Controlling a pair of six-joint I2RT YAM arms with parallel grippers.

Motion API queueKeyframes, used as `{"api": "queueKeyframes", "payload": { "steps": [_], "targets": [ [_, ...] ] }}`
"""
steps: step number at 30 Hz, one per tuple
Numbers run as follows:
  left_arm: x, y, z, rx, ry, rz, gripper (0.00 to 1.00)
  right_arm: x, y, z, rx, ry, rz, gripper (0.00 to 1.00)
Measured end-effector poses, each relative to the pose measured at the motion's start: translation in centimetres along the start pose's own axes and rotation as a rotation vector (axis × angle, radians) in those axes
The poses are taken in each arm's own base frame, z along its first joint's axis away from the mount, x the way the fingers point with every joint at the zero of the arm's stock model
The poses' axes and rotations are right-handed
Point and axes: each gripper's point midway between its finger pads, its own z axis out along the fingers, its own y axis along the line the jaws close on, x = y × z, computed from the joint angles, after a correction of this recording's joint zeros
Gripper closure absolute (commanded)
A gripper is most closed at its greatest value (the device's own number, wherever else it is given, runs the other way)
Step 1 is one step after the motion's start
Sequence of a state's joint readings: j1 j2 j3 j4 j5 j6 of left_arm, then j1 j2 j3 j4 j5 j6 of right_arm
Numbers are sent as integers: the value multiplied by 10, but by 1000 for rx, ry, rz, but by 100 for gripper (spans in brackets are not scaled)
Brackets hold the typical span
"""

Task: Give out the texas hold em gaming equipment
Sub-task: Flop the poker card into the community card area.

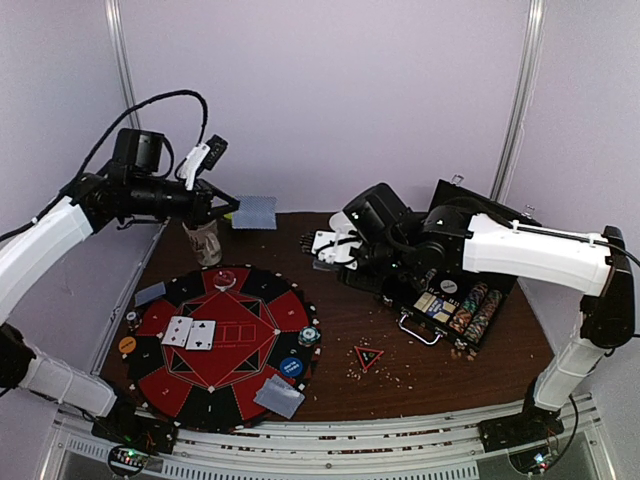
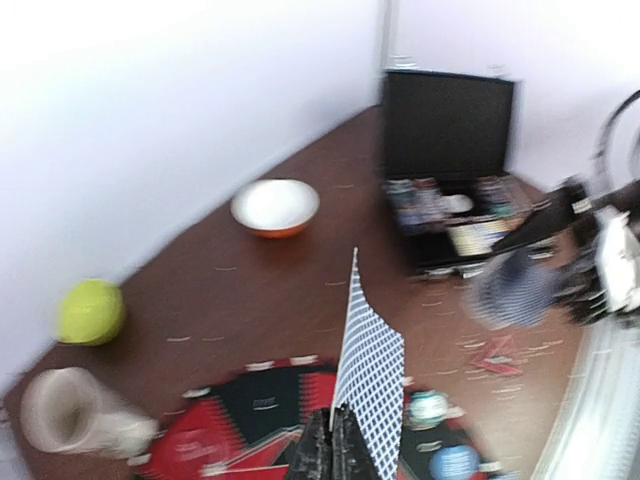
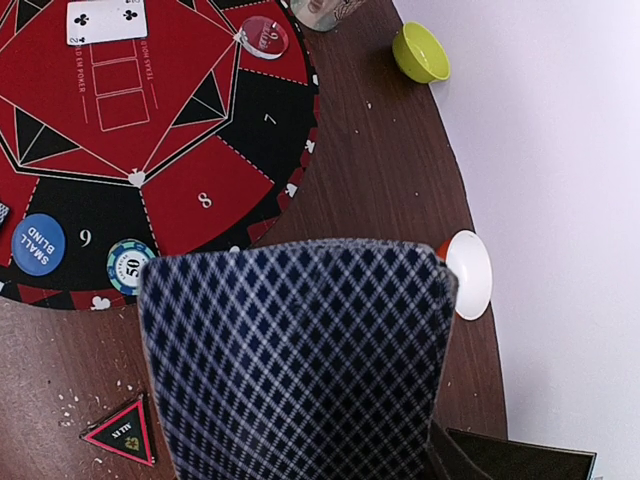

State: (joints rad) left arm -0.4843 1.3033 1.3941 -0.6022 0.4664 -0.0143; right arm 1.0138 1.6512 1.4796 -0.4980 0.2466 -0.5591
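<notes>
Far L, high over the counter [image 1: 430, 365]: 1 blue-backed card [image 1: 255, 212] pinched in the left claw [image 1: 232, 208], jaws pressed together on it, up beyond the mug [image 1: 203, 240]. Below, on the round felt [image 1: 225, 378]: 2 face-up cards [image 1: 190, 333], face-down cards [image 1: 150, 293] at 2 seats, orange button [image 1: 127, 345], blue button [image 1: 291, 367], chip [image 1: 309, 336]; triangle marker [image 1: 369, 357] just off the felt. At R, in front of the open chip case [image 2: 445, 125]: right claw [image 1: 322, 255] clamped on the pack [image 3: 300, 360], by the look of it.

To deal well: bring the card down to a bare seat, lay it flat & back up, release only on touching felt, keep clear of the mug.

Only in L wrist view: card gripped by its bottom edge, standing upright. Whole only in wrist views: white bowl [image 2: 275, 205] & green bowl [image 2: 90, 310], partly hidden in top view. Only in R wrist view: seat nos. 7 & 8, "SMALL BLIND" lettering.
</notes>
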Motion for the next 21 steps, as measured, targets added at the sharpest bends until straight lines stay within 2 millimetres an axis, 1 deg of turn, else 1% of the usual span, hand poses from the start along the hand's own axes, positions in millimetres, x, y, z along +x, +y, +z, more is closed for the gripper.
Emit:
{"api": "queueKeyframes", "payload": {
  "steps": [1, 3, 4, 5, 7, 8, 9, 11, 13, 14, 15, 16, 17, 19, 21],
  "targets": [
    [-1, 10, -11, -87, -11, 61, 100, 0, 0, -1, 1, -1, 1, 55],
    [7, 28, -28, -239, -3, 161, 100, -1, -1, -2, 3, -5, 2, 55],
    [17, 40, -34, -325, 19, 219, 100, -1, -2, -3, 4, -6, 3, 55],
    [31, 48, -35, -384, 59, 263, 100, -1, -2, -3, 4, -7, 3, 55],
    [63, 66, -31, -486, 165, 340, 100, -1, -2, -4, 5, -8, 4, 56],
    [83, 73, -24, -524, 229, 391, 100, -1, -2, -4, 4, -8, 4, 55],
    [109, 78, -14, -547, 312, 448, 100, -1, -2, -4, 4, -7, 4, 55],
    [165, 80, 7, -551, 486, 564, 100, -1, -2, -4, 4, -7, 4, 55],
    [210, 78, 17, -530, 617, 664, 100, -1, -2, -4, 4, -7, 4, 55],
    [220, 78, 18, -529, 645, 694, 100, -1, -2, -4, 4, -7, 3, 55],
    [225, 78, 19, -536, 659, 730, 100, -1, -2, -4, 5, -7, 4, 55],
    [224, 78, 20, -553, 655, 765, 100, -1, -2, -4, 4, -7, 4, 56],
    [219, 77, 22, -571, 638, 797, 100, -1, -2, -4, 5, -7, 4, 56],
    [212, 71, 30, -585, 607, 850, 100, -1, -2, -4, 4, -7, 4, 56],
    [214, 65, 40, -578, 611, 878, 100, -1, -2, -4, 4, -7, 3, 56]
  ]
}}
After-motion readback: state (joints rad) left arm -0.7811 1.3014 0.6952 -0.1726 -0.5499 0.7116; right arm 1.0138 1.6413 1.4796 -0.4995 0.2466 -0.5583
